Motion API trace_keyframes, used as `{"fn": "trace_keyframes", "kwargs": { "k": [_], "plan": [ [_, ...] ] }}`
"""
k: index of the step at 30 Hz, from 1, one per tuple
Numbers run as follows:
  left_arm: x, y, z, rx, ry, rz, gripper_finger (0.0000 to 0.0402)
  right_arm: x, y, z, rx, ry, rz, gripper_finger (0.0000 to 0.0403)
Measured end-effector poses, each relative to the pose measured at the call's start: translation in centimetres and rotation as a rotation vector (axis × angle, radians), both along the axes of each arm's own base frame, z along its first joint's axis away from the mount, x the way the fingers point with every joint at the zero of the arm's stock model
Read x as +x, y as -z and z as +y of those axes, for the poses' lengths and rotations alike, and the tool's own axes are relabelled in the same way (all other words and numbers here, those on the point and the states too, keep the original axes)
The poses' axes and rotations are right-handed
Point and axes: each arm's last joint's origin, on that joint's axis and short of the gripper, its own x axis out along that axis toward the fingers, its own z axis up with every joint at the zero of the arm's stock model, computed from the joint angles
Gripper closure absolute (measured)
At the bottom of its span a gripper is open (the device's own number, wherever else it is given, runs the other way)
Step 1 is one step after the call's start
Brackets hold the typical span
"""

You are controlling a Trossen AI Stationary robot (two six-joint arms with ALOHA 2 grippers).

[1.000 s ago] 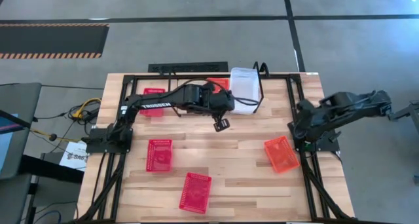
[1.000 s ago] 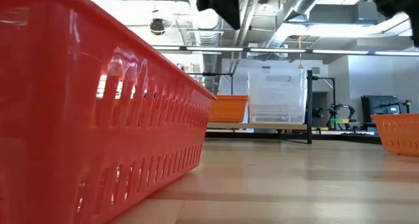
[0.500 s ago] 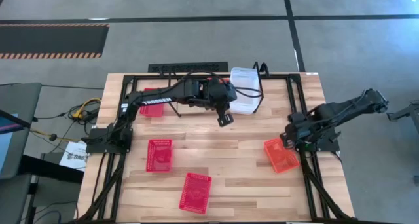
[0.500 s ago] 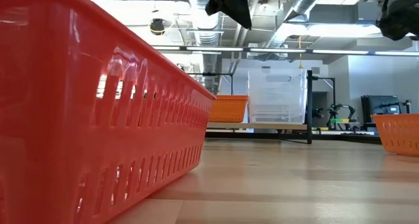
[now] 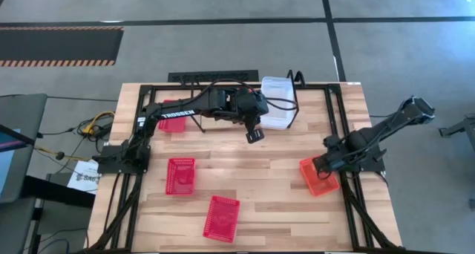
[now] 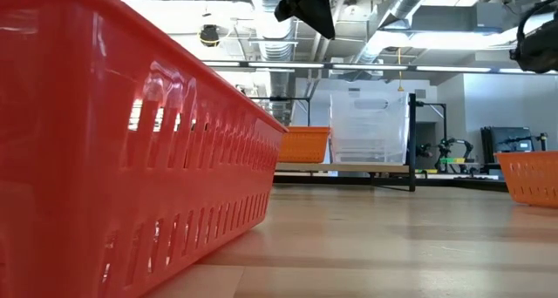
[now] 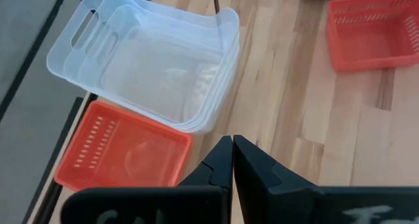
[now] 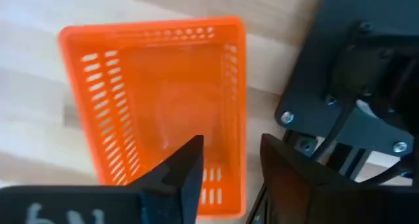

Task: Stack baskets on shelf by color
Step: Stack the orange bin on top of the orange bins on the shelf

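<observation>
Done: the clear baskets (image 7: 147,67) sit one inside the other at one end of the shelf (image 5: 296,79). One orange basket (image 7: 124,152) sits right beside them on the shelf.
Left to do: four baskets look not yet put away, so the job seems less than half done.
Clear baskets: at least two in the pile; the exact count cannot be told.
Orange baskets: two. One is on the shelf. The other orange basket (image 5: 320,184) is on the table, well away from the shelf, out toward the right arm's side.
Red baskets: three. The first red basket (image 5: 171,105) lies near the far end of the shelf from the clear pile, partly hidden under the left arm; whether it is on the shelf cannot be told. The second red basket (image 5: 180,174) and the third red basket (image 5: 222,217) are on the table, well away from the shelf.
Left gripper (image 5: 254,136): pinched tight with nothing in it, hanging just in front of the shelf near the clear pile.
Right gripper (image 8: 229,165): fingers spread apart, holding nothing, over the edge of the orange basket on the table.
</observation>
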Motion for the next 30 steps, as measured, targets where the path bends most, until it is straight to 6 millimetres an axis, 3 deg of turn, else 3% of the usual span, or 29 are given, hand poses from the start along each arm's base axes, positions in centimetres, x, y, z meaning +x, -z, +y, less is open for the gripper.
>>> {"fn": "trace_keyframes", "kwargs": {
  "k": [5,15,20,23,30],
  "plan": [
    [0.0,0.0,0.0,0.004,0.007,0.002,0.0401,0.6,0.7,0.7,-0.031,0.030,0.051,0.0211],
    [0.0,0.0,-0.1,0.001,0.049,0.010,0.0401,1.4,1.0,1.1,-0.035,0.105,0.071,0.0215],
    [0.0,0.0,-0.1,0.003,0.076,0.014,0.0401,3.6,0.6,2.5,0.101,0.108,-0.173,0.0217],
    [0.0,0.0,-0.1,0.007,0.090,0.018,0.0401,4.6,0.8,3.2,0.098,0.086,-0.254,0.0222],
    [0.0,0.0,-0.1,0.020,0.118,0.026,0.0402,5.9,3.1,4.6,0.088,0.087,-0.139,0.0219]
  ]
}}
